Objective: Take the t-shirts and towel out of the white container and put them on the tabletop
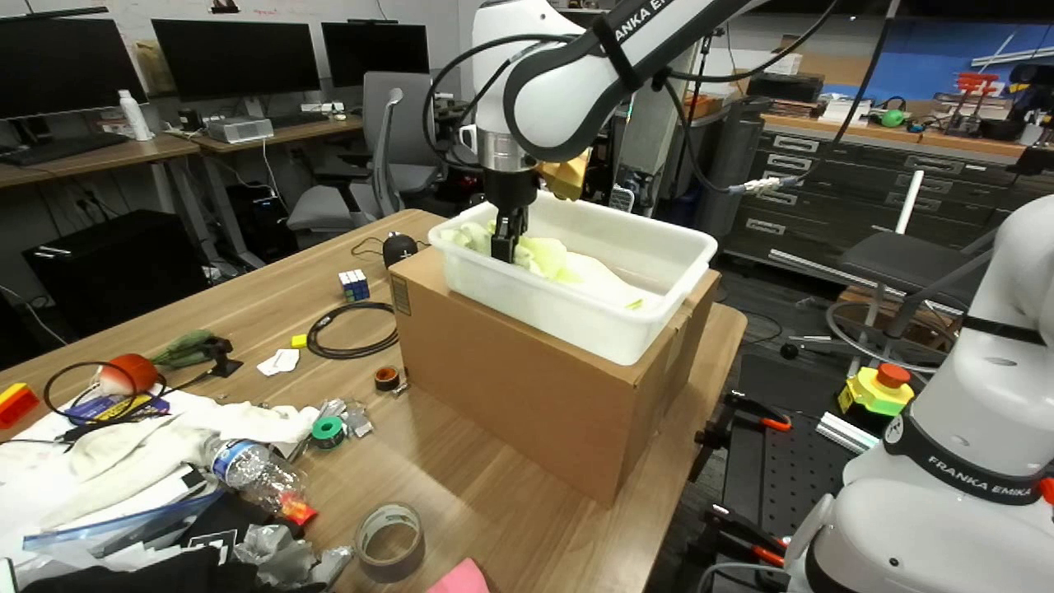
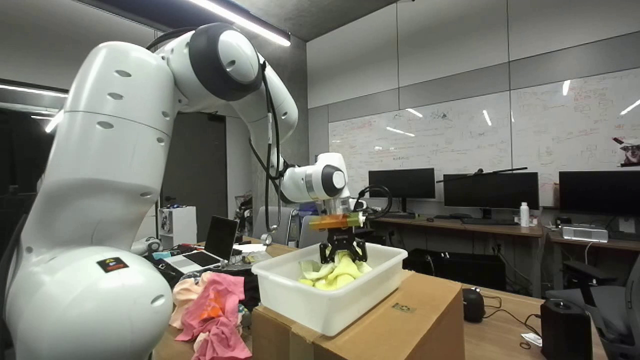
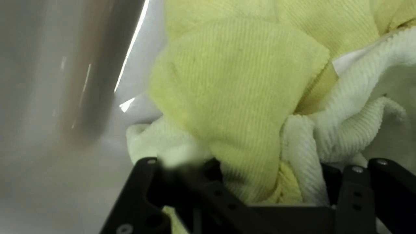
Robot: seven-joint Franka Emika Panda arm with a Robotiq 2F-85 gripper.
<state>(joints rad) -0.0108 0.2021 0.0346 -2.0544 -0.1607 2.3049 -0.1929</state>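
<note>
The white container (image 1: 535, 305) holds crumpled yellow cloth (image 2: 346, 272) and pale whitish cloth (image 3: 354, 97). I cannot tell whether these are one towel or several pieces. The container (image 2: 325, 302) stands on a cardboard box. My gripper (image 2: 343, 257) points down inside the container, in the cloth; it also shows in an exterior view (image 1: 505, 247). In the wrist view the fingers of the gripper (image 3: 271, 175) are apart, with yellow and pale cloth bunched between them. The fingertips are partly hidden by cloth. Pink cloth (image 2: 215, 312) and peach cloth (image 2: 186, 297) lie in a heap on the tabletop (image 1: 486, 502).
The cardboard box (image 1: 510, 379) raises the container above the table. A tape roll (image 1: 389, 543), a plastic bottle (image 1: 255, 469), a coiled cable (image 1: 354, 329) and white fabric (image 1: 132, 453) lie on the table. A laptop (image 2: 202, 257) stands behind the pink heap.
</note>
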